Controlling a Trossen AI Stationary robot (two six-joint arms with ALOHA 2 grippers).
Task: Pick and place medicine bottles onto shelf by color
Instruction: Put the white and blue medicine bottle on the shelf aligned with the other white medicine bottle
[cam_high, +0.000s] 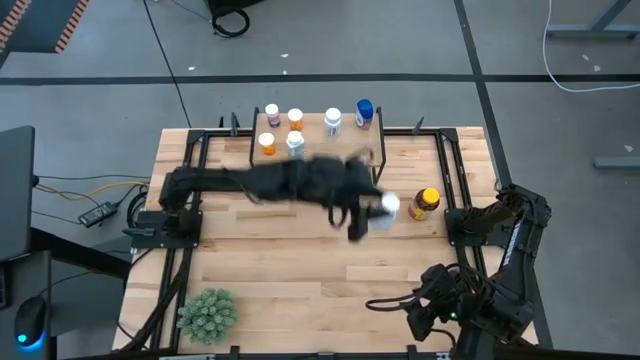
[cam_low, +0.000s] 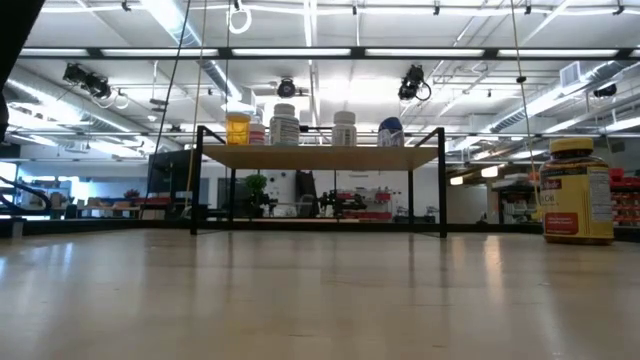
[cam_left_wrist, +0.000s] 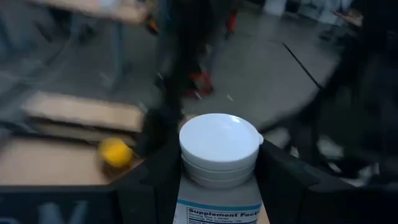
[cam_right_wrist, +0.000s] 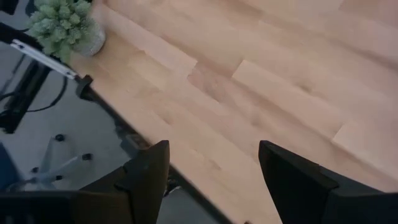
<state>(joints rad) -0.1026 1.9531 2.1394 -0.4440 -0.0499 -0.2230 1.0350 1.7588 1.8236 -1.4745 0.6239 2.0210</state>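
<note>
The left gripper (cam_left_wrist: 217, 180) pinches an upright white bottle (cam_left_wrist: 219, 149) near the amber bottle (cam_high: 425, 203), the shelf (cam_high: 340, 148) lying beyond it.

Green spiky plant (cam_high: 207, 313) on table corner (cam_high: 300, 290)

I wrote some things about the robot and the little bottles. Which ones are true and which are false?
1. The left gripper holds a white-capped bottle. True.
2. The amber bottle with the yellow cap stands on the shelf. False: it stands on the table, beside the shelf.
3. The right gripper is open and holds nothing. True.
4. The green plant sits on the shelf. False: it sits near the table's front left corner.
5. A blue bottle stands on the shelf. True.
</note>
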